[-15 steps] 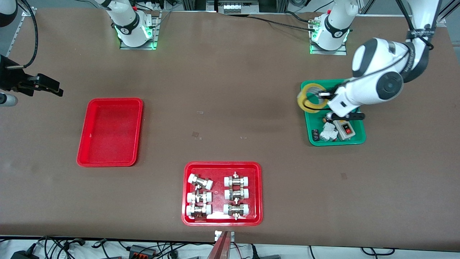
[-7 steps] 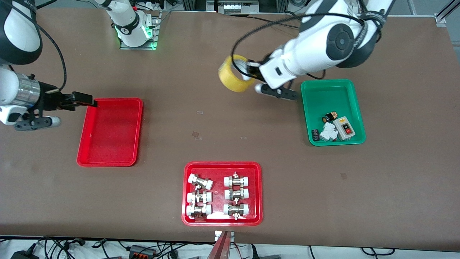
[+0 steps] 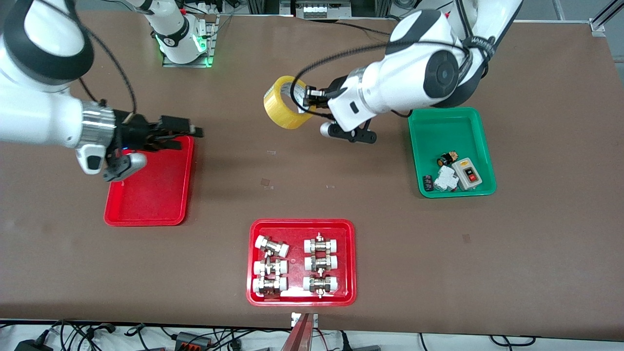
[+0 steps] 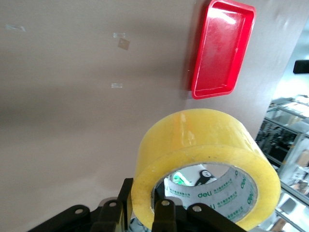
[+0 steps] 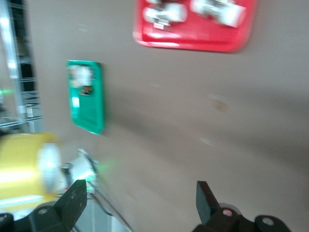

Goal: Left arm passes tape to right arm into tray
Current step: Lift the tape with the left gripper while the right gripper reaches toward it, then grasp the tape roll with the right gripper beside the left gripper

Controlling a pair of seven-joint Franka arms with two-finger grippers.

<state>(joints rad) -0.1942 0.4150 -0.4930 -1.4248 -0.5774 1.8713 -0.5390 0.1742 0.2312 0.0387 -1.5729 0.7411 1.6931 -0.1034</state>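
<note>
Left end effector [image 3: 308,100] clamped on tape [image 3: 285,103] — right end effector [image 3: 187,132] agape, empty, over tray [image 3: 146,204].

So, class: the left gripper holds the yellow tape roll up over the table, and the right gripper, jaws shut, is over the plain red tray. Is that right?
Not quite. The right gripper over the plain red tray has its jaws open, as the right wrist view shows. The rest holds: the left gripper holds the tape roll up over the table.
</note>
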